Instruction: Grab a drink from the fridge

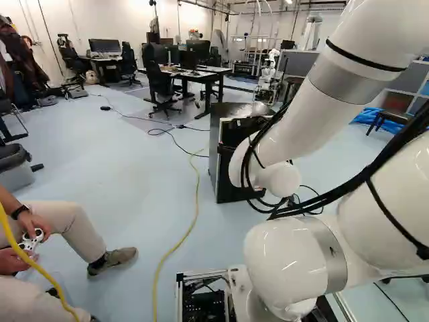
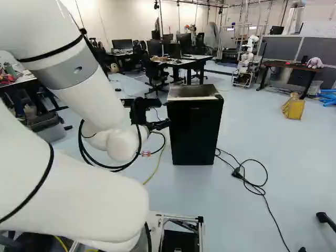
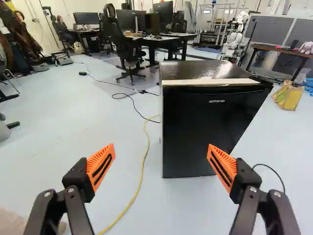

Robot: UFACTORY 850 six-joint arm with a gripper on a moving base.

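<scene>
We are looking at a small black fridge with a flat, shiny top [image 2: 194, 134], which is standing upright on the pale blue floor [image 2: 252, 139]. Its front door is facing us closed, so it is hiding the inside, and we cannot tell where the drink is lying there. Along the upper front edge of the fridge, a pale narrow strip [image 3: 210, 82] is running from side to side.

Our black hand with two fingers and orange pads [image 2: 164, 113] is hanging in front of the fridge, near its upper part, as we are seeing it just left of the fridge in the right base view. The hand is being released: in the wrist view its fingers are standing wide apart. There the fridge is standing ahead of the hand, and one finger is overlapping the lower part of its front. The white jointed arm [image 1: 305, 117] is carrying this hand, and black cables are hanging along it.

On the floor, a yellow cable [image 3: 142, 171] is curving near one side of the fridge, and a black cable [image 2: 236, 172] is lying in loops near the other side. Farther behind, a dark bench [image 2: 181, 64] is carrying monitors, and another robot, white and upright [image 2: 246, 58], is standing beyond the fridge. At the right of the right base view, a brown bench [image 2: 283, 65] is holding a pale soft toy [image 2: 315, 63], and a yellow bag [image 2: 294, 107] is resting on the floor nearby.
</scene>
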